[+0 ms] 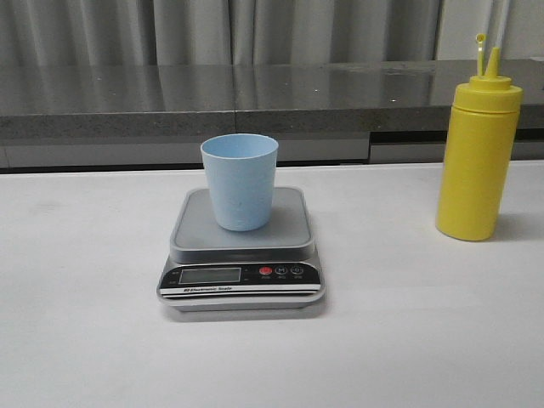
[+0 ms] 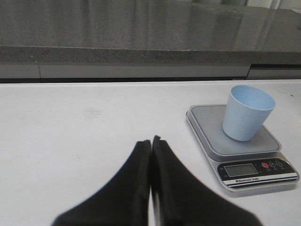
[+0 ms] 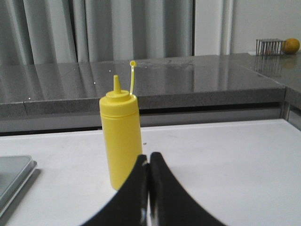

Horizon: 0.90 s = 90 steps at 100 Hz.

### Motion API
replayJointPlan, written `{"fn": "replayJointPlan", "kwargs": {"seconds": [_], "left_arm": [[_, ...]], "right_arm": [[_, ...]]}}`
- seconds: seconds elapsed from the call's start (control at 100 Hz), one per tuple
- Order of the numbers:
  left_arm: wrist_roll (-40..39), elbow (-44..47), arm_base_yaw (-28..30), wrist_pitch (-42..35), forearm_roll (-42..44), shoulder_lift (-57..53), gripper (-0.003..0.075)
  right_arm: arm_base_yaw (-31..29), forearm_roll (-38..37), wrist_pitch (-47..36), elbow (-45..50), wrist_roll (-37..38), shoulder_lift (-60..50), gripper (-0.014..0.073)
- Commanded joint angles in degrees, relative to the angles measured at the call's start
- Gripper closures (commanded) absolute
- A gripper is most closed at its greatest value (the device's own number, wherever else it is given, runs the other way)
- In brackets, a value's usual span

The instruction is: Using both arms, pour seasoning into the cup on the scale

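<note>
The light blue cup [image 1: 240, 181] stands upright on the grey platform of the scale [image 1: 241, 246] in the middle of the table. The yellow seasoning bottle [image 1: 476, 157] stands upright at the right, its tip cover hanging open above the nozzle. Neither arm shows in the front view. In the left wrist view my left gripper [image 2: 151, 140] is shut and empty, with the cup [image 2: 246, 113] and the scale [image 2: 240, 146] a good way off to one side. In the right wrist view my right gripper [image 3: 149, 156] is shut and empty, short of the seasoning bottle [image 3: 121, 134].
A dark grey stone counter [image 1: 255, 93] runs along the back of the white table, with grey curtains behind it. In the right wrist view a small wire rack [image 3: 269, 46] and an orange fruit [image 3: 291, 45] sit far back on the counter.
</note>
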Motion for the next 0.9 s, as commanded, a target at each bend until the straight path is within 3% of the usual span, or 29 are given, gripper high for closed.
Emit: {"fn": "replayJointPlan", "kwargs": {"seconds": [0.0,0.89], "left_arm": [[-0.57,-1.52,0.05,-4.76,-0.28,0.59,0.0741],[-0.57,-1.52,0.05,-4.76,-0.28,0.59,0.0741]], "right_arm": [[-0.20,1.55,-5.68,0.45,-1.51,-1.50,0.0662],[-0.20,1.49,-3.57,0.35,-1.51,-1.50,0.0662]]}}
